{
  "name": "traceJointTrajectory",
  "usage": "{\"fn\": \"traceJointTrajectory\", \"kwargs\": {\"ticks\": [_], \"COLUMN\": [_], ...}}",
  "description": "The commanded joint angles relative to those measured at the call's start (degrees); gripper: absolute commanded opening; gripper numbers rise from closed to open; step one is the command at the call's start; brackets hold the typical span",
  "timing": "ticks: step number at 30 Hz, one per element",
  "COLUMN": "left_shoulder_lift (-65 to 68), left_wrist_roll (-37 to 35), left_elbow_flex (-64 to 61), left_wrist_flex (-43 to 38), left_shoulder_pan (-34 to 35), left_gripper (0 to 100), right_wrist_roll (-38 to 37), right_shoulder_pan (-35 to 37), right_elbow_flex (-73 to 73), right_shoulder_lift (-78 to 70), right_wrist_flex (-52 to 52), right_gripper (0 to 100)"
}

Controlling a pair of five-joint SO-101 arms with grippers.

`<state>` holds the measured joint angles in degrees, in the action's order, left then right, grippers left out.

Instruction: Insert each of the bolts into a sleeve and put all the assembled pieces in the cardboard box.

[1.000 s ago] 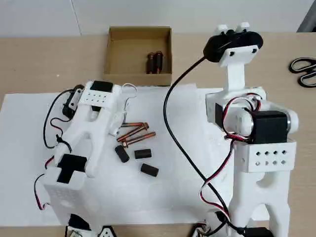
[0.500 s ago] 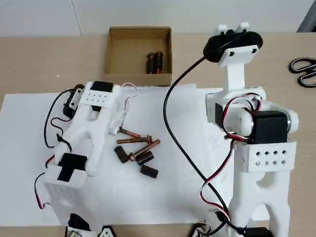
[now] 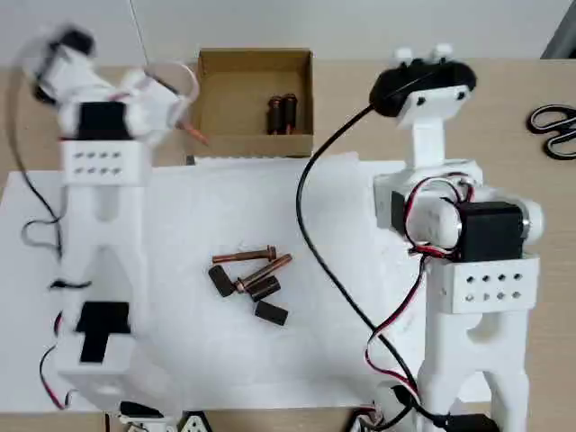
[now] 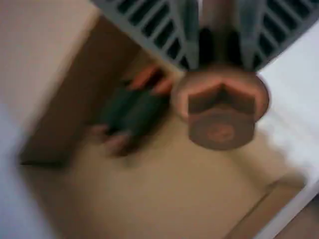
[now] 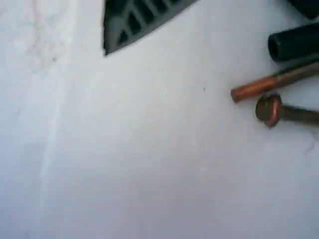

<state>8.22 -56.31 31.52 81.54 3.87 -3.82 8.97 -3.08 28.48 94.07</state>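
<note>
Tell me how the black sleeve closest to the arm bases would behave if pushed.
The sleeve is a short round tube lying on its side, so it would probably roll. It looks small, likely light, so a nudge may skid it across the white sheet. It seems rigid, not floppy.

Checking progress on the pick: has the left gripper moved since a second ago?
Yes. The left gripper, shut on a bolt, went from over the loose bolts to beside the cardboard box.
</note>
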Motion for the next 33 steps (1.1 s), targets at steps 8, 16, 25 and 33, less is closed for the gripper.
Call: {"fn": "traceJointTrajectory", "kwargs": {"ticks": [8, 16, 25, 33], "left_shoulder_lift": [-1.93, -1.23, -1.23, -1.32], "left_wrist_roll": [28.75, 29.45, 29.45, 29.27], "left_elbow_flex": [7.16, 4.00, -0.22, -0.22], "left_wrist_flex": [18.90, 18.90, 18.90, 18.90], "left_shoulder_pan": [10.64, 20.40, 23.03, 24.26], "left_gripper": [1, 1, 1, 1], "right_wrist_roll": [-3.87, 3.34, 1.76, -4.13], "right_shoulder_pan": [18.51, 30.20, 46.11, 47.43], "right_elbow_flex": [15.38, 24.88, 24.79, 26.90], "right_shoulder_lift": [3.91, 3.56, 3.47, -9.36], "right_wrist_flex": [1.98, 1.71, 1.27, -2.59], "right_gripper": [35.3, 35.3, 35.3, 35.3]}}
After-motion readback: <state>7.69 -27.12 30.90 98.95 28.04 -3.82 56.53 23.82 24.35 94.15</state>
